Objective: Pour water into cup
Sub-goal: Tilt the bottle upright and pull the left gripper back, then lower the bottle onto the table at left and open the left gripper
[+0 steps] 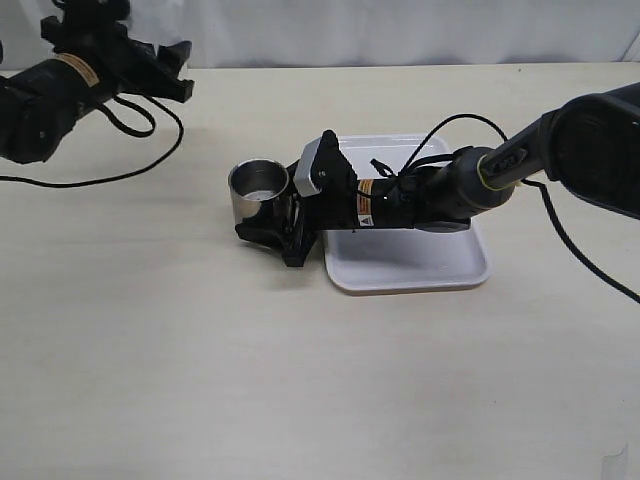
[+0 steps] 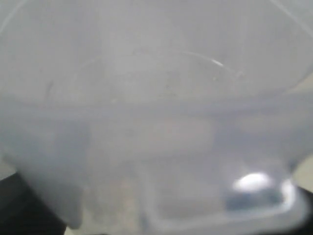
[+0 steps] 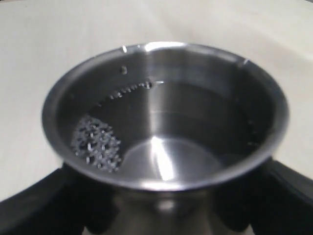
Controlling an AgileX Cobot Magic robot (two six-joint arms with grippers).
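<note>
- Right gripper (image 1: 272, 215) is clamped on the cup (image 1: 258, 190), with a black finger (image 3: 44, 200) against each side of its wall.
- The cup stands upright on the table (image 1: 150, 330), just beside the white tray (image 1: 420, 270). It holds water (image 3: 166, 142), with bubbles at one edge.
- Left gripper (image 1: 165, 65) hangs well apart from the cup. A blurred translucent container (image 2: 156, 122) fills its wrist view, and I cannot tell whether the jaws grip it.

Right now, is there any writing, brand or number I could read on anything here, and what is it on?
No text can be read.
The right-arm sticker: orange and black, print too small to read.
The left-arm sticker: orange, too small to read.
The cup: no marking shows.
The container: blurred, no print shows.
</note>
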